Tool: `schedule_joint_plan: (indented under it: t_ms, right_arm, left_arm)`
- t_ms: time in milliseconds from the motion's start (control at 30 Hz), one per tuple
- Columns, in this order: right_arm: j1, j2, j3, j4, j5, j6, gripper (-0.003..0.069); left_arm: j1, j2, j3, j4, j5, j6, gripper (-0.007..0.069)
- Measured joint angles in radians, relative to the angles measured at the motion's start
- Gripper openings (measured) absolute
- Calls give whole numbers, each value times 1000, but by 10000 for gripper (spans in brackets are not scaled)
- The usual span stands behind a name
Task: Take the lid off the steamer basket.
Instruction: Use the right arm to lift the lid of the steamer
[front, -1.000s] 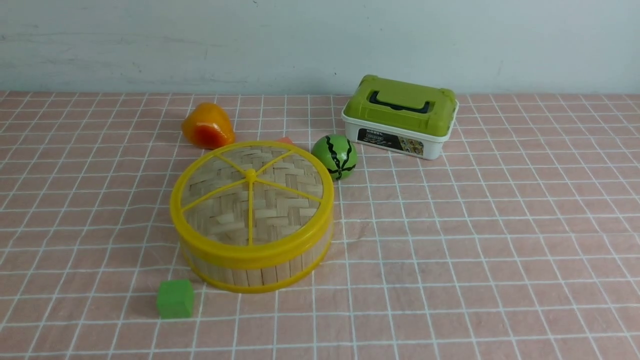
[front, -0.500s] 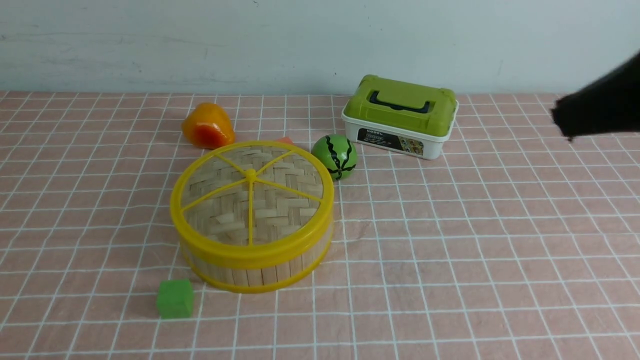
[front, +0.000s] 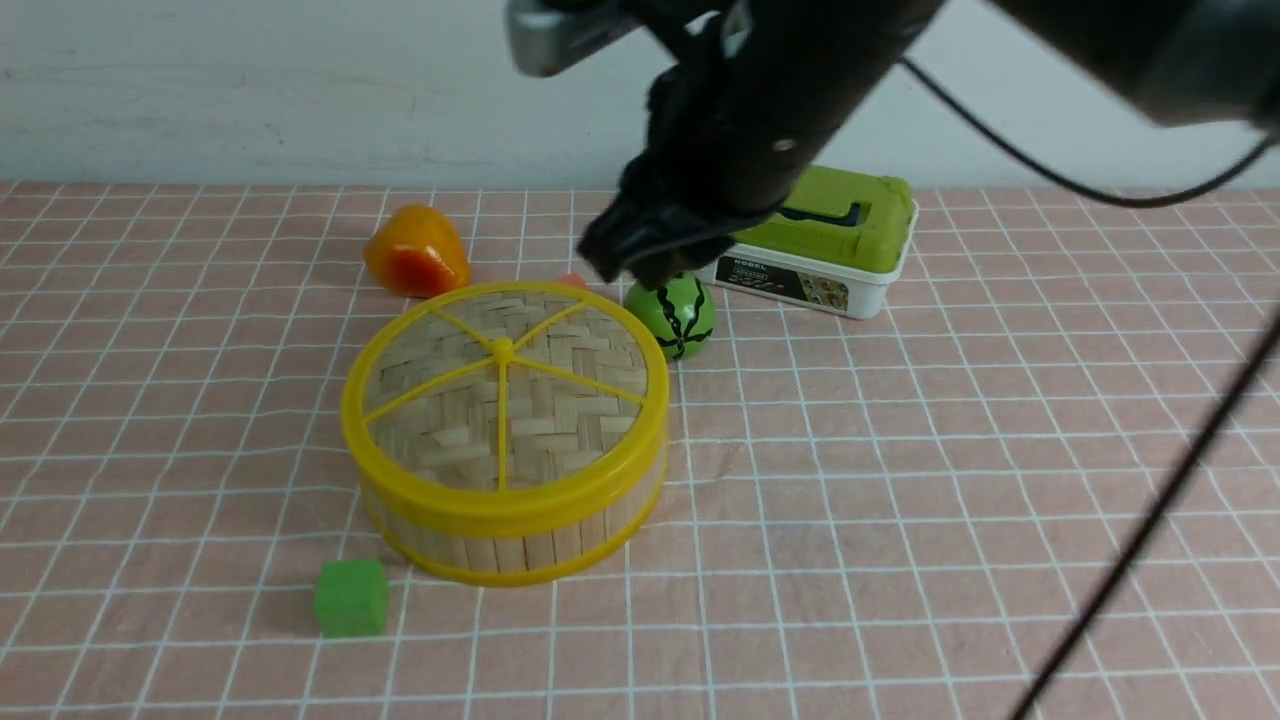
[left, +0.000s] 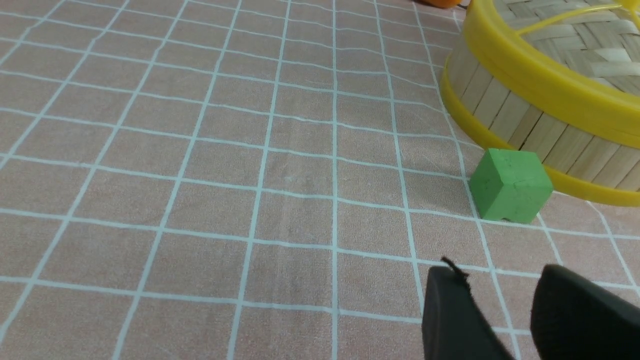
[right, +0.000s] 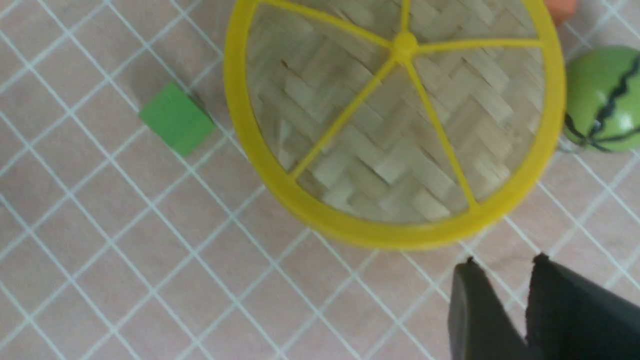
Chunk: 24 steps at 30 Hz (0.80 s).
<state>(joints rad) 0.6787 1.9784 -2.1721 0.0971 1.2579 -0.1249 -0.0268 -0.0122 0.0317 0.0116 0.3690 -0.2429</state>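
The lid (front: 503, 390), woven bamboo with a yellow rim, spokes and centre knob, sits closed on the steamer basket (front: 510, 545) left of centre. In the right wrist view the lid (right: 395, 130) fills the middle. My right gripper (right: 502, 262) hangs over the cloth beside its rim, jaws a little apart and empty. In the front view it (front: 640, 255) is blurred, above the basket's far right edge. My left gripper (left: 500, 272) is slightly open and empty, low over the cloth near the basket's wall (left: 500, 110). It is out of the front view.
A green cube (front: 350, 597) lies by the basket's near left side. A toy watermelon (front: 675, 315) sits just behind right of it, an orange toy fruit (front: 415, 250) behind left. A green-lidded white box (front: 830, 235) stands further back, partly behind my right arm. A cable (front: 1150, 520) crosses the right.
My right arm has swept in fast from the right edge to above the basket's far right side. The lid, basket and toys have not moved.
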Motion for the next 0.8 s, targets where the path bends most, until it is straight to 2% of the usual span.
schedule_joint_plan:
  t_ms: [33,67,100,167,267,467,800]
  right_arm:
    - [0,38,-37,9,-1,6,176]
    - [0,111,-108,21,-1,16,242]
    - [0,120,-116,22,-1,17,258]
    - [0,215,-207,22,-1,38,349]
    - [0,304,-282,22,-5,63,417]
    - [0,387,-320,25,-53,87,433]
    - [0,448,-324,32,-244,91,379]
  left_arm:
    - [0,0,0,0,0,0,239]
    - [0,0,0,0,0,0,239]
    - [0,0,0,0,0,0,239]
    - [0,0,0,0,0,0,239]
    - [0,0,0,0,0,0,239]
    - [0,0,0,0,0,0,239]
    - [0,0,0,0,0,0,239]
